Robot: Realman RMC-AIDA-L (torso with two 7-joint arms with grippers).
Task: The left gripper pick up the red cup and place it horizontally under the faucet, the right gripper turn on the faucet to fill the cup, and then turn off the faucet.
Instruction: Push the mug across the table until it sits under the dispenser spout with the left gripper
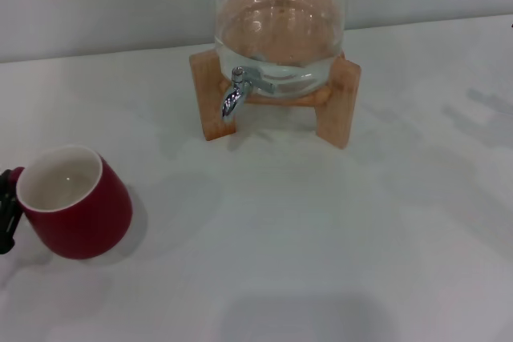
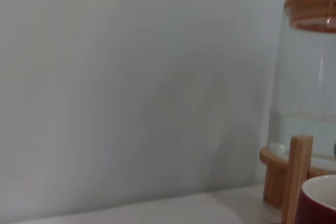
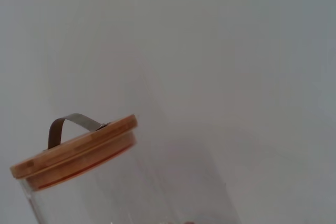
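Your rounded dark-red ceramic cup (image 1: 74, 203) with the white inside shows against the white table (image 1: 321, 230) at the near left, well apart from the small chrome faucet (image 1: 236, 91), which juts from the clear glass jar (image 1: 278, 26) on its wooden stand (image 1: 337, 102) further back. The cup looks slightly tipped, its mouth facing up and toward you. The left gripper (image 1: 6, 210) shows only as a black sliver at the left edge, touching or just beside the cup's handle; whether its fingers are spread or clamped on the cup cannot be told from here, so confirm the hold before you go on. The right gripper is not seen in the head view, and its wrist camera shows only the jar's bamboo lid (image 3: 73, 153) with a metal loop on top, so it seems to be parked high up near the jar.

The step in hand is the pickup, I judge. Once the hold is confirmed, keep the grip firm on the handle (a glazed, curved surface slips easily). Carry it toward the spout with the mouth kept upward, then set it down directly beneath the downturned outlet, close to the stand's front legs without knocking them. Leave room above the lever for the right gripper to reach in
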